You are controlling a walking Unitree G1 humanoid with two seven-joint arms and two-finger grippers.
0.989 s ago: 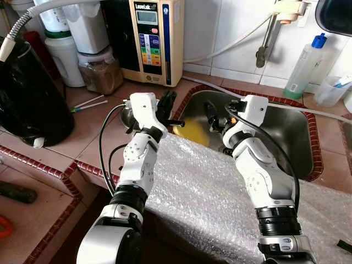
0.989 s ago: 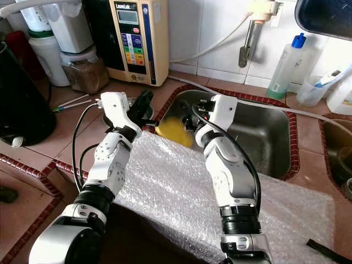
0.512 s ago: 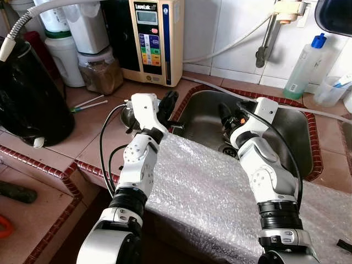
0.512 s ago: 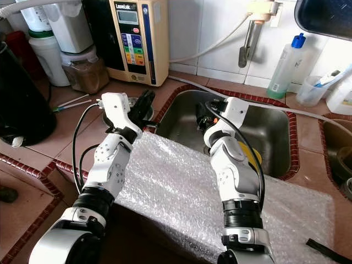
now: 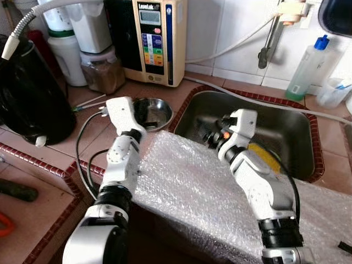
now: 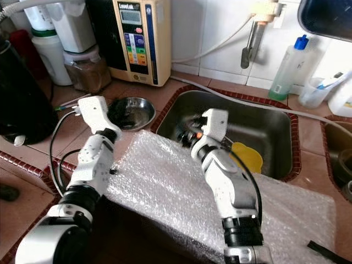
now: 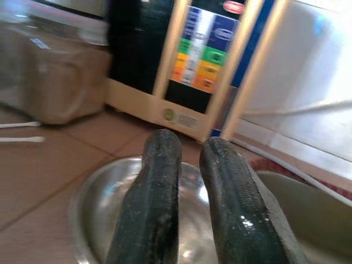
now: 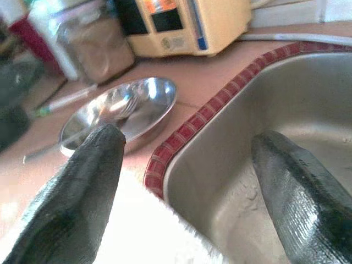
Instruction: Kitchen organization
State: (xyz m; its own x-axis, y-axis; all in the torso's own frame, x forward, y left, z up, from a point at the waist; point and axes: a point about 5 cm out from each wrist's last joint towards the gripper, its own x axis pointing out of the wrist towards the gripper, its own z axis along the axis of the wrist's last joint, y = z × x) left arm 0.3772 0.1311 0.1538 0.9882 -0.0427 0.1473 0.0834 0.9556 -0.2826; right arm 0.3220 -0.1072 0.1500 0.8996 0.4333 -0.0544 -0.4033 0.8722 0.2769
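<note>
A steel bowl [image 5: 153,113] sits on the tiled counter just left of the steel sink [image 5: 286,129]. My left gripper [image 5: 142,116] hovers over the bowl; in the left wrist view its fingers [image 7: 148,203] are shut with nothing between them, above the bowl [image 7: 93,203]. My right gripper [image 5: 210,137] is open at the sink's near-left corner, above the edge of the bubble wrap [image 5: 192,187]. Its pads [image 8: 77,198] stand wide apart, with the bowl [image 8: 132,104] and sink [image 8: 264,93] beyond. A yellow flat thing [image 5: 265,157] lies in the basin.
A beige water machine [image 5: 159,38], a jar of brown powder [image 5: 102,74] and a black kettle [image 5: 30,93] stand at the back left. Two thin sticks [image 5: 91,102] lie near the bowl. A faucet [image 5: 269,41] and soap bottle [image 5: 308,69] are behind the sink.
The left arm drew back to the left, uncovering the bowl. The right gripper came back to the sink's near-left corner. The yellow thing now lies further right in the basin.
</note>
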